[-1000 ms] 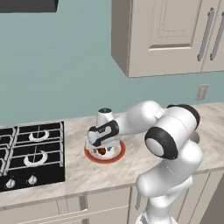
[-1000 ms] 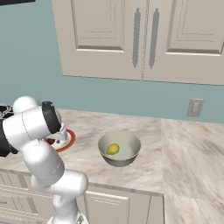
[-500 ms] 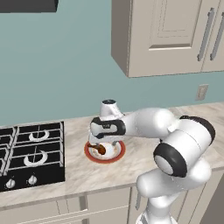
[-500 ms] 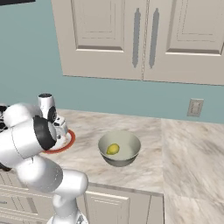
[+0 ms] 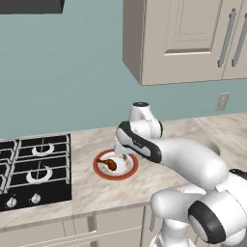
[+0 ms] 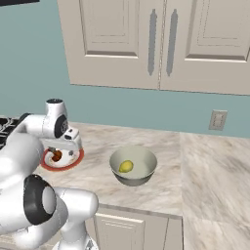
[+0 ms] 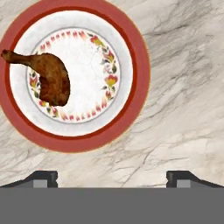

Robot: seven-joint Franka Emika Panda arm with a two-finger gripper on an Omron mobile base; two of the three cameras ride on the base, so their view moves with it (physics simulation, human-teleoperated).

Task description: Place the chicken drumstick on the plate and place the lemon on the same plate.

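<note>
Chicken drumstick (image 7: pixel 49 77): lies on the plate, inside the white centre, thick end toward the middle and thin bone end out toward the rim; nothing grips it.
Plate (image 7: pixel 131 52): red-orange rim, white flowered centre, flat on the marble tabletop (image 7: pixel 183 87), just right of the stove (image 5: pixel 34 169); it holds the drumstick alone.
Lemon (image 6: pixel 126 166): sits in the bottom of a pale grey bowl (image 6: pixel 146 173), well to the right of the plate on the same tabletop.
Pincer (image 7: pixel 112 178): spread wide and empty, its two dark tips far apart, pointing straight down; it hangs above the tabletop beside the plate's rim, clear of the drumstick.
Arm: rises from the base at the near edge, bends forward and left over the tabletop, the wrist upright above the plate's right side in the left base view.
Surroundings: cream wall cabinets (image 6: pixel 161 44) above, teal wall behind.
</note>
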